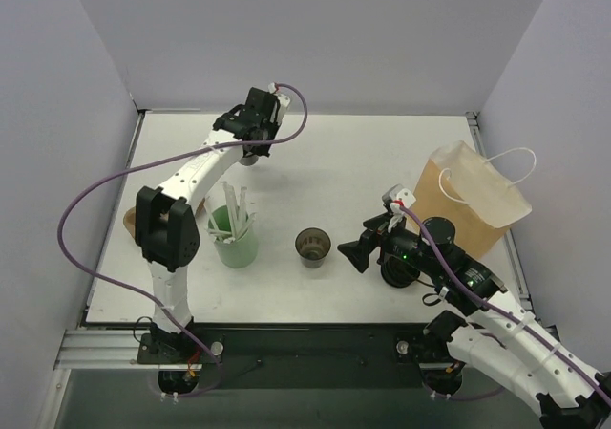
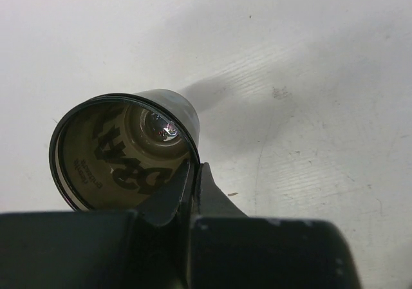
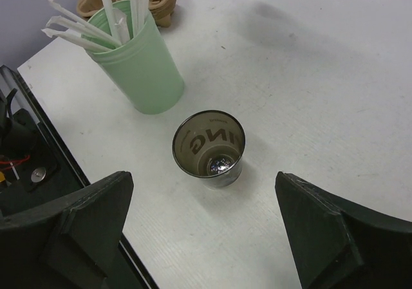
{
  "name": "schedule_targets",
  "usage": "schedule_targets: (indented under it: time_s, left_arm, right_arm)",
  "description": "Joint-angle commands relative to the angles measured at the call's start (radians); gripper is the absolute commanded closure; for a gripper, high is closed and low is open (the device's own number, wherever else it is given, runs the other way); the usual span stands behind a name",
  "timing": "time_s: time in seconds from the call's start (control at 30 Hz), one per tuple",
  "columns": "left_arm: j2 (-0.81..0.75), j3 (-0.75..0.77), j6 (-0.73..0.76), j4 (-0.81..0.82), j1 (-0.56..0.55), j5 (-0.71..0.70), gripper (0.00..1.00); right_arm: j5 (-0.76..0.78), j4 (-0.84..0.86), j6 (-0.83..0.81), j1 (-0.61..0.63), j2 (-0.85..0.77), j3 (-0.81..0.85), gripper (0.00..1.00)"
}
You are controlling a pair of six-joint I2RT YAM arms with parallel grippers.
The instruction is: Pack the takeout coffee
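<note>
Far left: cardboard cup carrier [image 1: 129,221] at the table [image 1: 382,161] edge, partly hidden behind the left arm; just right of it a green cup [image 1: 234,245] standing upright, white straws [image 1: 235,207] sticking out the top.

Left gripper [image 2: 193,176] is out at the far side of the table, well apart from everything else; jaws pinched tight on the rim of a brown-lined black cup [image 2: 96,154], one finger inside the wall, one outside; cup is tilted in the wrist view, black lettering showing on the lining; can't tell if it touches the table.

Centre: takeout coffee cup [image 1: 312,246] sits upright on the table, near the green cup on its right, not touching it; top uncovered, shorter than the green cup; nothing holding it.

Right gripper [image 1: 351,252] is just beside the coffee cup on its right, well above the table and pointed at it; fingers spread wide, nothing between them; in the right wrist view the cup sits centred in the gap but ahead of the fingertips, clear of both.

Far right: brown paper bag [image 1: 468,200] with a white handle, standing at the table's right edge, behind the right arm, well apart from the coffee cup.
</note>
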Motion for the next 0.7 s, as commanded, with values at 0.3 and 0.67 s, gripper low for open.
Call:
schedule_targets:
  time_s: [0.3, 0.67]
  left_arm:
    - [0.163, 0.144, -0.007, -0.05, 0.063, 0.033, 1.0]
    - [0.185, 0.159, -0.014, -0.055, 0.063, 0.035, 0.76]
  right_arm:
    - [0.148, -0.071, 0.069, 0.074, 0.002, 0.077, 0.02]
    - [0.306, -0.287, 0.088, 0.103, 0.034, 0.205, 0.03]
